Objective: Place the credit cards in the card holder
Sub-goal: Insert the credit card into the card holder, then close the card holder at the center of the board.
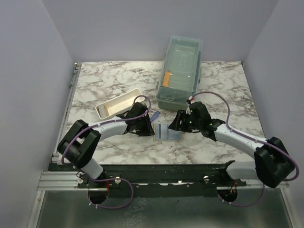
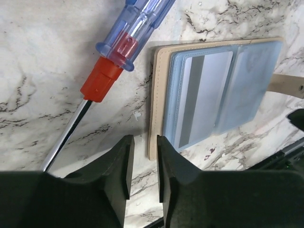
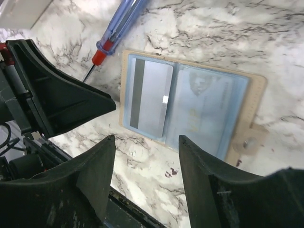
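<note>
Left gripper: your jaws stand only a slit apart, with nothing between them and nothing held. The tips sit low over the table, just beside the wallet's tan edge.
Right gripper: your jaws are spread wide and hold nothing. It hangs over the wallet's opposite side, and the wallet shows through the gap.
Wallet: it lies open and flat on the marble with its blue lining up. It sits between your two grippers, toward the near edge.
Card: you have one grey card with a dark stripe along a long edge. It lies on the leaf nearer the left arm, within the wallet's outline. You cannot tell whether it is inside the sleeve or resting on top of it.
Other leaf: this is a blue sleeve, and its contents cannot be made out.
Strap: a tan tab with a snap sticks out flat from the wallet's edge on the right arm's side.
Screwdriver: it has a clear blue and red handle and a steel shaft. It lies on the table near the wallet on the left gripper's side, not touching it.
Tray: it is white and sits beyond the left arm, apart from the wallet.
Box: it is translucent and lidded, at the far side and well apart from the wallet. Something orange shows through its wall.
</note>
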Robot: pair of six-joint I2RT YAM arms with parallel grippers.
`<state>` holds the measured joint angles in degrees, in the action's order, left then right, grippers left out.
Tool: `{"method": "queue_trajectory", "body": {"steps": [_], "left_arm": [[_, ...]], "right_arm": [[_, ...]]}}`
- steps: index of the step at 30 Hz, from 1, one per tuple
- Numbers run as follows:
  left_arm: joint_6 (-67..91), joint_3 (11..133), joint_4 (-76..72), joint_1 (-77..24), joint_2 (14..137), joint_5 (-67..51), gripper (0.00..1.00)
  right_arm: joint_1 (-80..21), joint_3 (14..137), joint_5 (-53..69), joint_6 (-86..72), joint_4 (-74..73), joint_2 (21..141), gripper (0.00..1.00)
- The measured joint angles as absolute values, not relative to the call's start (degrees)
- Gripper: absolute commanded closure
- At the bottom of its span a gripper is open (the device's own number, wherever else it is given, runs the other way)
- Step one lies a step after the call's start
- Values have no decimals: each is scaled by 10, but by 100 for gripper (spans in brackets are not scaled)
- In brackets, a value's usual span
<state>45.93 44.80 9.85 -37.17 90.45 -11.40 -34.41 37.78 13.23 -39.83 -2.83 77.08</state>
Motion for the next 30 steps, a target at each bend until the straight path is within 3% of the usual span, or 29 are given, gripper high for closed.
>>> {"method": "queue_trajectory", "body": {"steps": [6, 10, 13, 21, 30], "left_arm": [[473, 448, 106, -363, 886, -129, 47], [481, 449, 93, -361, 885, -144, 16], [494, 446, 56, -361, 885, -164, 9], [512, 446, 5, -360, 917, -183, 9], [527, 435, -61, -358, 936, -226, 25]], "right_arm": [[-338, 357, 69, -399, -85, 708, 38], [-330, 349, 27, -398, -127, 722, 38], [-328, 349, -2, -396, -148, 735, 37], [-325, 338, -21, -390, -133, 746, 37], [-320, 324, -8, -389, -48, 781, 63]]}}
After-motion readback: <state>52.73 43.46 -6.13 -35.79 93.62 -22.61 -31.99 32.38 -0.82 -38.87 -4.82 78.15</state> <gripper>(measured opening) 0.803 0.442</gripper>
